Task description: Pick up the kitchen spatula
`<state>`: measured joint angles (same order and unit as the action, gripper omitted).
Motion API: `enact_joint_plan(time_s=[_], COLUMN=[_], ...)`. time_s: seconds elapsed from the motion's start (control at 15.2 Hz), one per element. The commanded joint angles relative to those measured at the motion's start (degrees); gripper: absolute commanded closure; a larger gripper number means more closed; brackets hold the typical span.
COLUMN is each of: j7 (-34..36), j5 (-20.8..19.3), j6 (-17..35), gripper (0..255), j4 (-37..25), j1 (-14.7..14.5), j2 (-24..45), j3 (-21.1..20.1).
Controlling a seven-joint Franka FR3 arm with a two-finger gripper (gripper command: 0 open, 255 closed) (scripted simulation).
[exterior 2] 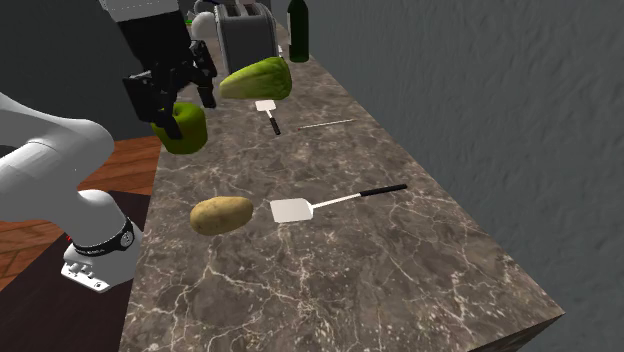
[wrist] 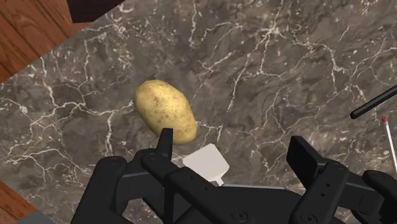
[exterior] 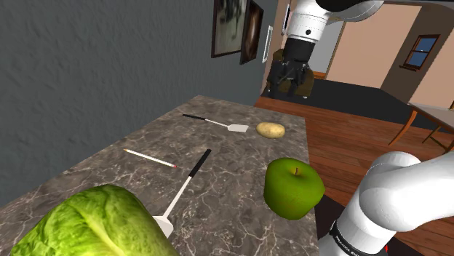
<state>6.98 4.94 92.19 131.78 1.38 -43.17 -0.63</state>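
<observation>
Shoulder view: the jaws hang high over the far end of the marbled worktop [exterior: 240,156]. The spatula [exterior: 218,123] lies flat there, its white blade just beside a potato [exterior: 270,130]. Nearer lie a second spatula [exterior: 183,190], a green apple [exterior: 293,187] and a lettuce [exterior: 94,225].

Second exterior view: the spatula [exterior 2: 330,203] lies near the worktop's right edge, blade towards the potato [exterior 2: 221,214].

Wrist view: the jaws stand apart, empty - the spatula's blade [wrist: 207,162] lies on the worktop below, between them.
</observation>
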Motion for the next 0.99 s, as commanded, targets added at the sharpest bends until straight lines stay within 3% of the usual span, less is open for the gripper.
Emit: enact_joint_plan(time_s=[0.0,0.92], j7=[0.0,-18.6], j5=[0.0,-2.4], j6=[0.0,17.7], gripper=[0,0], j4=[0.0,-10.7], j1=[0.0,-4.9], j2=[0.0,28.5], j3=[0.0,1.4])
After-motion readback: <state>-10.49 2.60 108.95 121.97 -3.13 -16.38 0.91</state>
